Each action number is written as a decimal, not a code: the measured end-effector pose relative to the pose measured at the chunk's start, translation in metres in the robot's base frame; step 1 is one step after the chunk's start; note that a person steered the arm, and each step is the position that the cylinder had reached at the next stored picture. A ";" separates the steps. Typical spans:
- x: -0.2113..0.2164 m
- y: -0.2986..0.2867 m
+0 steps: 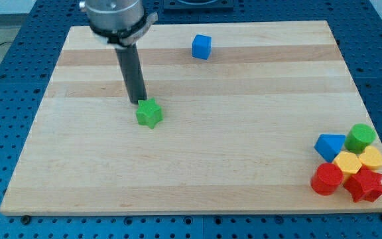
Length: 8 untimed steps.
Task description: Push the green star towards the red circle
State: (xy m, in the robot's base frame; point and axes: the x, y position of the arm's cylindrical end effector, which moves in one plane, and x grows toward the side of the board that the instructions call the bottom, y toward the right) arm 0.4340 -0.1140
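My tip (138,101), a bare rod gripping nothing, touches the green star (149,113) at its upper left; red circle (326,178) sits lower right. I can read no writing.

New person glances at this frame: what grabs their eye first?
Likely the dark rod coming down from the view's top left, my tip right at the upper left edge of the green star. Next, the bright cluster at the bottom right, including the red circle, then the lone blue cube near the top.
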 end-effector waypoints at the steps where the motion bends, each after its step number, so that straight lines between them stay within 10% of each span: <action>1: 0.058 0.051; 2: 0.093 0.099; 5: 0.095 0.008; 8: 0.136 0.150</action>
State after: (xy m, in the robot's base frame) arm 0.5696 0.0362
